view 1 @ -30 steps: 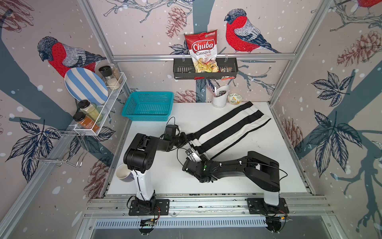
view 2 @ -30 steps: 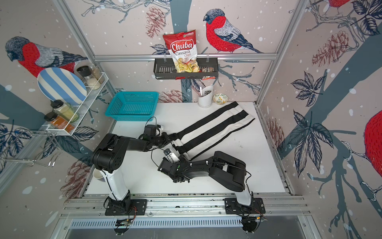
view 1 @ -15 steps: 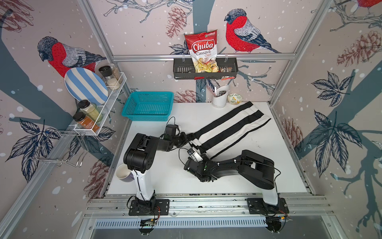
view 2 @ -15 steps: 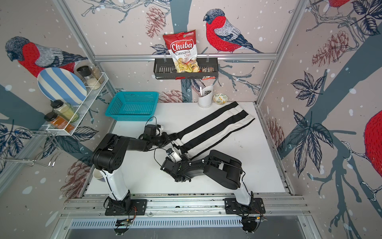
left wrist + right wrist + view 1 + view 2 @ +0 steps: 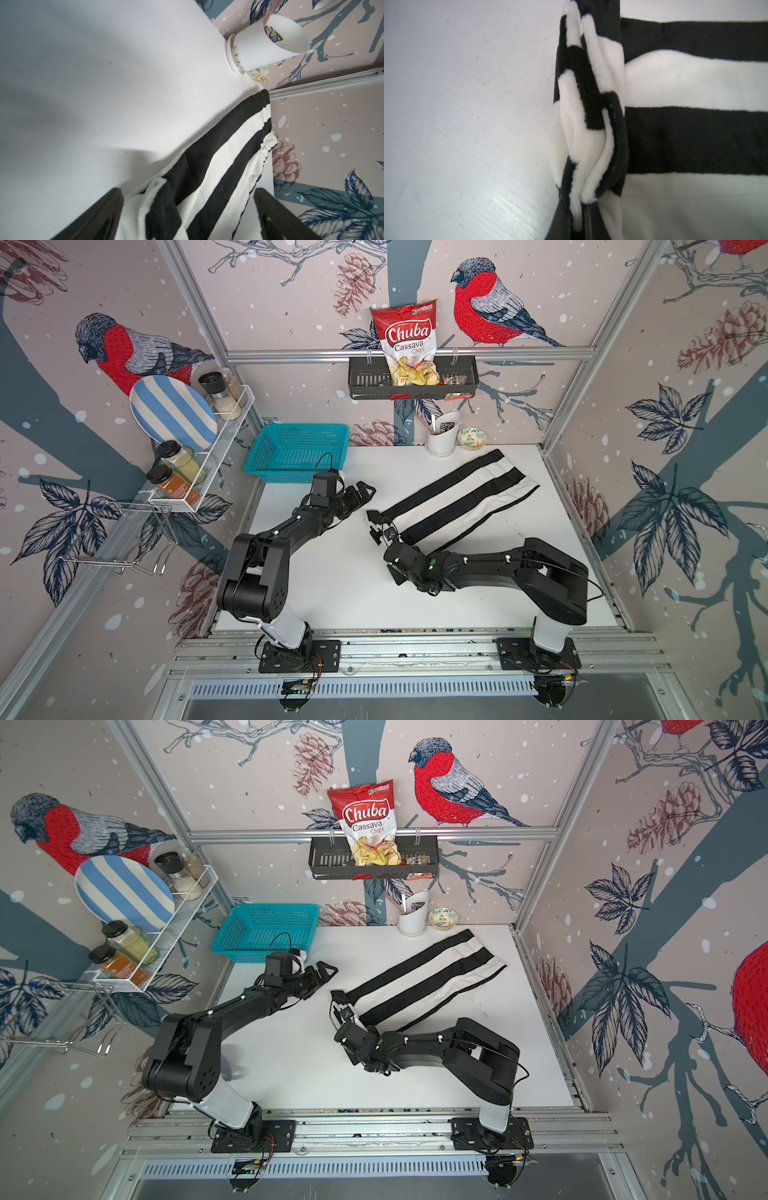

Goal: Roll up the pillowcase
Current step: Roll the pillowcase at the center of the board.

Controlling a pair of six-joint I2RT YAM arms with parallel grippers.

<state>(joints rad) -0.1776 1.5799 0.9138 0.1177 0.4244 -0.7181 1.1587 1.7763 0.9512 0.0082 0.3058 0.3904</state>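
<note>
Black and white stripes mark the pillowcase [image 5: 457, 504] [image 5: 419, 986], which lies slantwise on the white table [image 5: 332, 580], running from the middle toward the far right corner. A second ago the left gripper [image 5: 365, 492] [image 5: 329, 970] was pinched on the pillowcase's near end. Now it has let go and drawn back toward the basket [image 5: 297, 452], with its jaws spread wide and touching nothing. The right gripper [image 5: 374, 526] [image 5: 338, 1004], then half apart by the near edge, has moved up to that same end and closed on it. The pillowcase itself has barely shifted.

The teal basket sits just behind the left gripper, at the far left of the table. A white cup [image 5: 442, 437] and a small bowl [image 5: 471, 437] stand by the back wall, near the pillowcase's far end but apart from it. A blue-and-white plate [image 5: 172, 412] leans in the wire rack [image 5: 224, 439] on the left wall. In both top views the right arm's wrist overlaps the pillowcase's near corner.

In the left wrist view the left gripper [image 5: 187, 193] stands wide apart, and the pillowcase [image 5: 218, 166] lies loose beyond it. In the right wrist view the right gripper [image 5: 576, 222] is clamped on a bunched fold of the pillowcase [image 5: 695, 83].
</note>
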